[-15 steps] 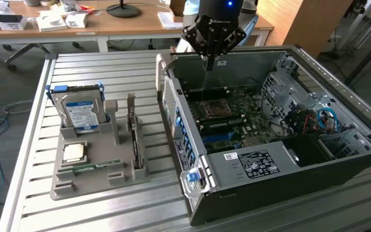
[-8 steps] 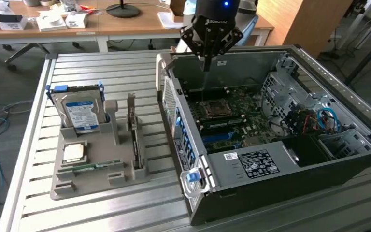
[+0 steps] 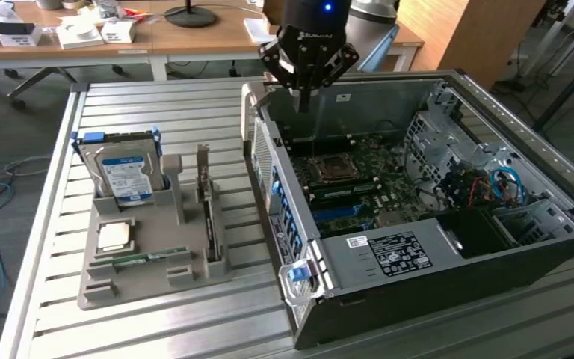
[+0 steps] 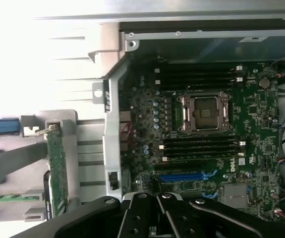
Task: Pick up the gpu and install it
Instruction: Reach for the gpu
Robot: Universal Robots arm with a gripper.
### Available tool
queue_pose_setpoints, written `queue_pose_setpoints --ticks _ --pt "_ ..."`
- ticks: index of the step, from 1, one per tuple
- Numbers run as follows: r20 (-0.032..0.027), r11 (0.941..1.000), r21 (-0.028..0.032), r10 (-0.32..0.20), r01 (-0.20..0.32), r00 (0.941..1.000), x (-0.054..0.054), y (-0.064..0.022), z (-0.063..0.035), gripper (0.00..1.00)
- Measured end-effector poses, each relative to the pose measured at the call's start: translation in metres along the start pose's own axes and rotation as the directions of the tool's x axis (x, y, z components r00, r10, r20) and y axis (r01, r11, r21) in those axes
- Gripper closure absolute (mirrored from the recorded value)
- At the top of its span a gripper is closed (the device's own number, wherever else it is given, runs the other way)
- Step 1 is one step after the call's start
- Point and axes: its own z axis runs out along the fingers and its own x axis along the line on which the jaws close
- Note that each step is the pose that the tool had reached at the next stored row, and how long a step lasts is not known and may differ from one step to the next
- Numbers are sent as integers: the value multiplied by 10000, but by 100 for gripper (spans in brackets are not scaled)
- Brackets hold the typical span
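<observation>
The gripper [image 4: 157,198], black jaws pressed together, hangs over the open pc case [image 4: 111,148], just by the blue slot [image 4: 182,176] of the motherboard [image 4: 261,144]. The cpu socket [image 4: 204,113] is further ahead. The gpu [image 4: 57,168] stands on edge in a grey holder [image 4: 71,148] outside the case, off to one side, apart from the gripper.

Green gpu [image 4: 57,171], grey tray [image 3: 152,278] — blue-labelled silver hard drive [image 3: 125,176]

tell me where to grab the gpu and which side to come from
Probably the top long edge of the gpu, pinching across the thin board from straight above. It stands on edge in a slot of the gray holder, so the holder's walls cover its lower faces and the upper edge sits free.
</observation>
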Motion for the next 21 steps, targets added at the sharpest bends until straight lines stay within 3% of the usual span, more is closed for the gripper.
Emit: queue_pose_setpoints --ticks 21 --pt "0 10000 2 1 -1 10000 681 -34 52 89"
